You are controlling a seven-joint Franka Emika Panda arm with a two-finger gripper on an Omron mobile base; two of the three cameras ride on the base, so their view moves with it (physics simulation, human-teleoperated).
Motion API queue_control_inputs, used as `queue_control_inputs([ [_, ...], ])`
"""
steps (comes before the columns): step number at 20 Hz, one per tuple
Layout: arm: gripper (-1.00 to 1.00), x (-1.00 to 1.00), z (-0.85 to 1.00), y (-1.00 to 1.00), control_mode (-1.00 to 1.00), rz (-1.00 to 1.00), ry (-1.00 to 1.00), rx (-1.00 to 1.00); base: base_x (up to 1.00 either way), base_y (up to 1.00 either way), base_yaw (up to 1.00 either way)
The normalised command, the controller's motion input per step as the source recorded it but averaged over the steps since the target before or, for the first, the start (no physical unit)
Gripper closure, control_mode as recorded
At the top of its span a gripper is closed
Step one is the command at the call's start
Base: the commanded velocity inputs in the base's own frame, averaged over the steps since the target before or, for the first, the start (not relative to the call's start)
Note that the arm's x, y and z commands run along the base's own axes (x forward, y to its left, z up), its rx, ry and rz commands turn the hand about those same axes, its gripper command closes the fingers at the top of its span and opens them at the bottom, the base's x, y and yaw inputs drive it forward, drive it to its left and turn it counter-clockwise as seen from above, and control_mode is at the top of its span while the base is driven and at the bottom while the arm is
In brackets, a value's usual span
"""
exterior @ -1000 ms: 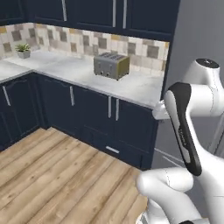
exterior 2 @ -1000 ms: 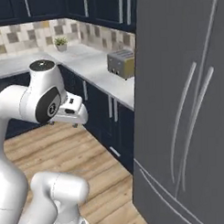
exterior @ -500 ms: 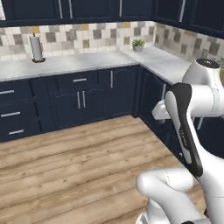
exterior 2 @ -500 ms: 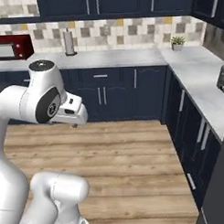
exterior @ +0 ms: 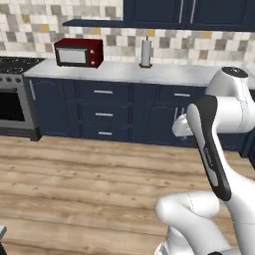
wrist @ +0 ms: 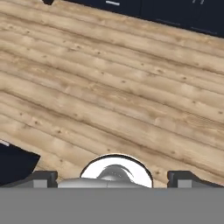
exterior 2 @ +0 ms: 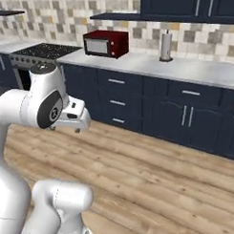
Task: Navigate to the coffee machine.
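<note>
The coffee machine is out of view in all three views. My gripper (exterior 2: 77, 121) hangs folded in front of the base, over the wooden floor (wrist: 113, 100), and also shows as a white hand at my gripper (exterior: 181, 127) in the left base view. In the hand view its two dark fingertips (wrist: 43, 176) stand far apart with only floor planks beyond them, so it is open and holds nothing.
A long grey counter (exterior: 164, 73) on navy cabinets (exterior 2: 137, 106) runs across ahead. On it stand a red microwave (exterior: 78, 52) and a paper towel roll (exterior 2: 166, 45). A stove with an oven (exterior: 12, 107) sits at the left end. Open wooden floor lies between me and the cabinets.
The whole picture has swung left with the base: fridge and toaster went out of view, then the corner with the plant; microwave and stove have come in. The arm keeps its pose.
</note>
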Motion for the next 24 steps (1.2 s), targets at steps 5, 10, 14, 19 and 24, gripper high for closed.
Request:
queue_control_inputs([
  [5,-1.00,0.00,0.00,0.00,1.00,0.00,0.00,0.00,0.63,0.00,0.73],
  [10,-1.00,0.00,0.00,0.00,1.00,0.00,0.00,0.00,0.58,0.00,0.74],
  [14,-1.00,0.00,0.00,0.00,1.00,0.00,0.00,0.00,0.95,0.00,0.74],
  [19,-1.00,0.00,0.00,0.00,1.00,0.00,0.00,0.00,1.00,-0.22,0.65],
  [24,-1.00,0.00,0.00,0.00,1.00,0.00,0.00,0.00,1.00,-0.75,0.44],
])
